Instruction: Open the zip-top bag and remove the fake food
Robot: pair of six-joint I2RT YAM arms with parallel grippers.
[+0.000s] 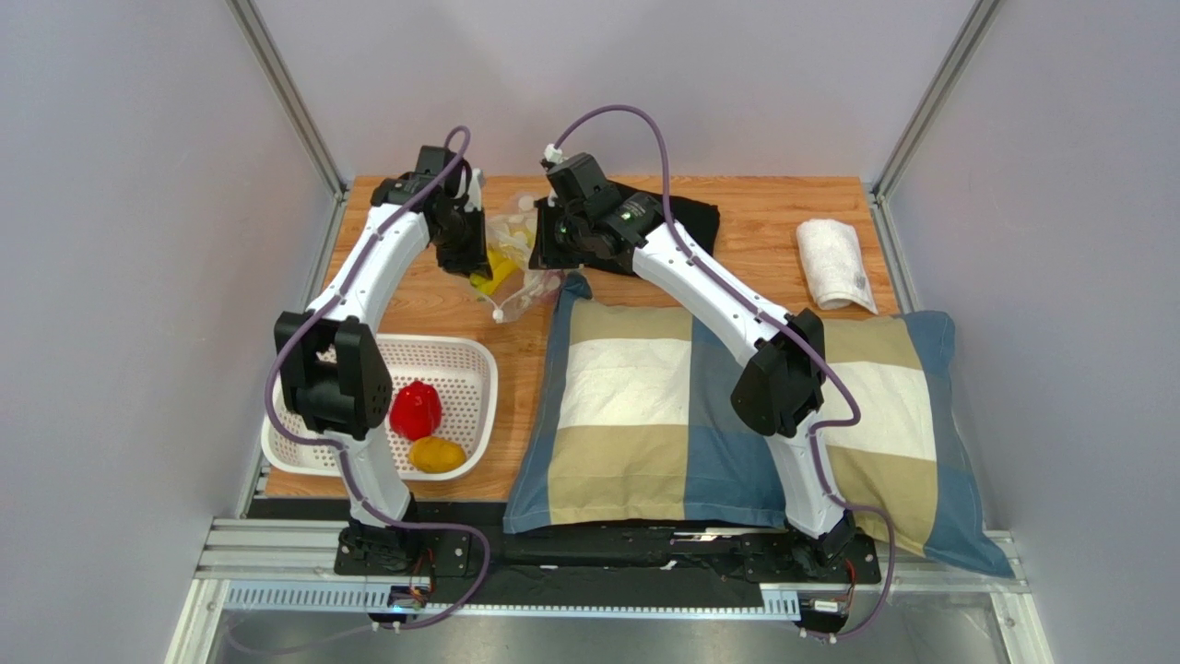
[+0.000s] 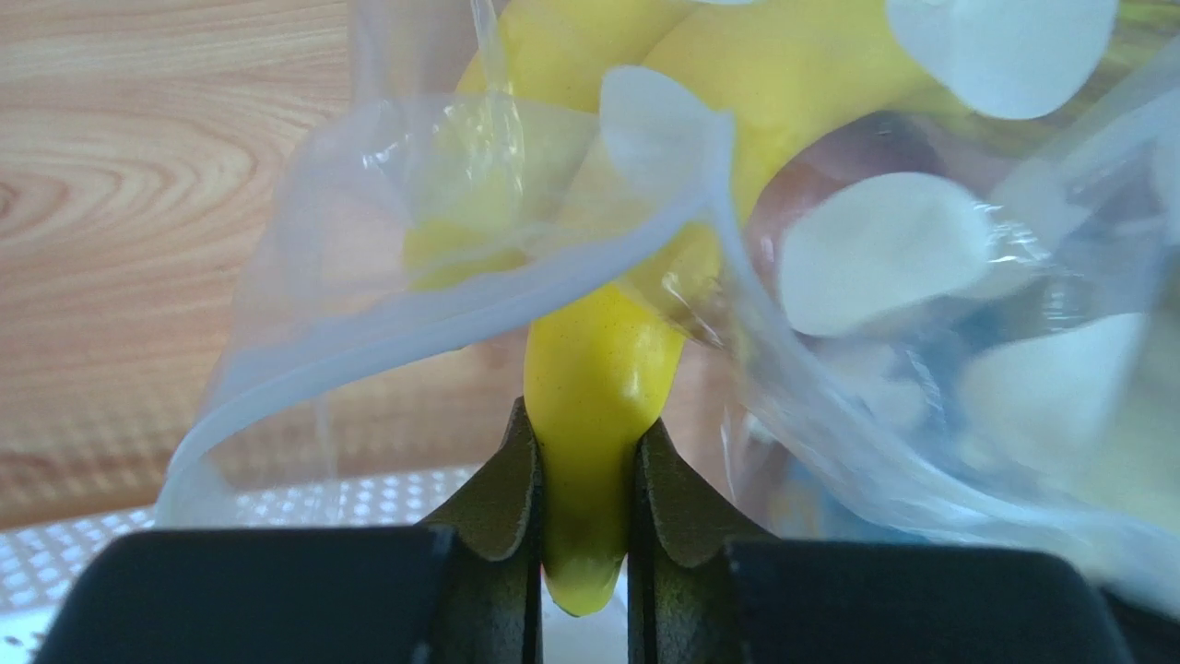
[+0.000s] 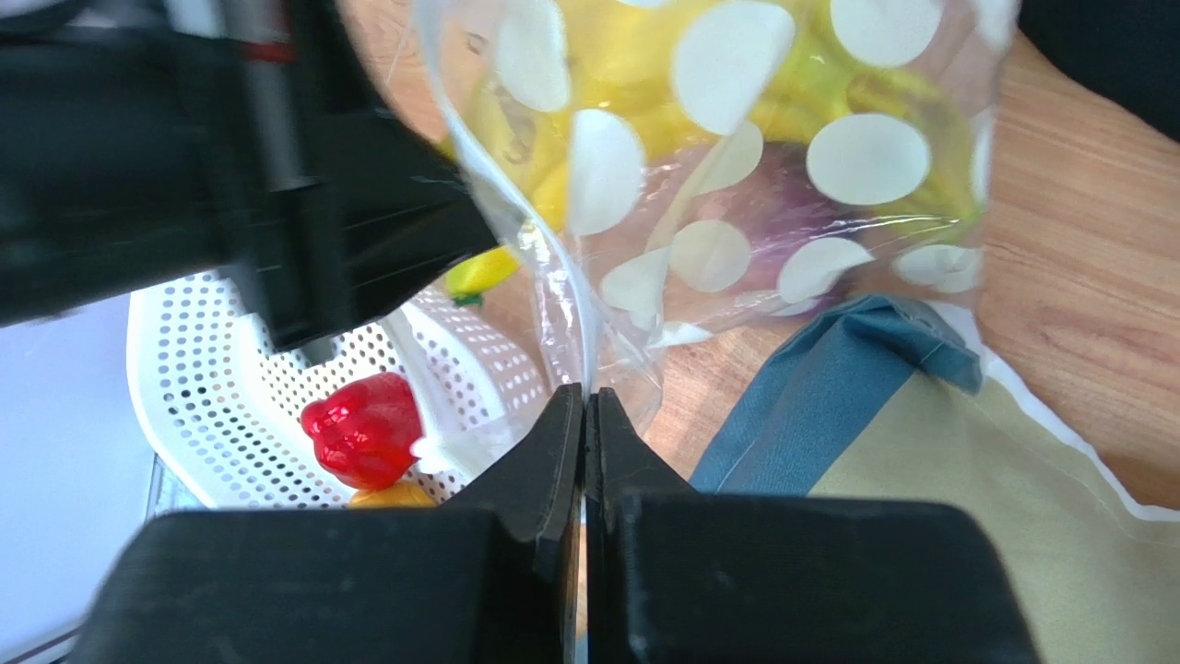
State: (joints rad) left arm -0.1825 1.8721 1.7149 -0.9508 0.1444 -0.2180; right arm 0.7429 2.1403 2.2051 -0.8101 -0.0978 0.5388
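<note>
The tray (image 1: 475,363) held pepper (image 1: 414,410) and mango (image 1: 436,455), the bag (image 3: 776,180) beyond it bananas (image 2: 776,83); only wrist views showed left claw (image 2: 586,464) pinching bananas, right claw (image 3: 585,415) clamped on bag.

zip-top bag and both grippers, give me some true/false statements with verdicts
1. The left gripper is closed on the tip of the banana bunch. True.
2. The right gripper hangs open, clear of the zip-top bag. False: its jaws are pinched shut on the bag's edge.
3. The red pepper lies in the white tray. True.
4. The orange-yellow fruit is inside the bag. False: it lies in the tray beside the pepper.
</note>
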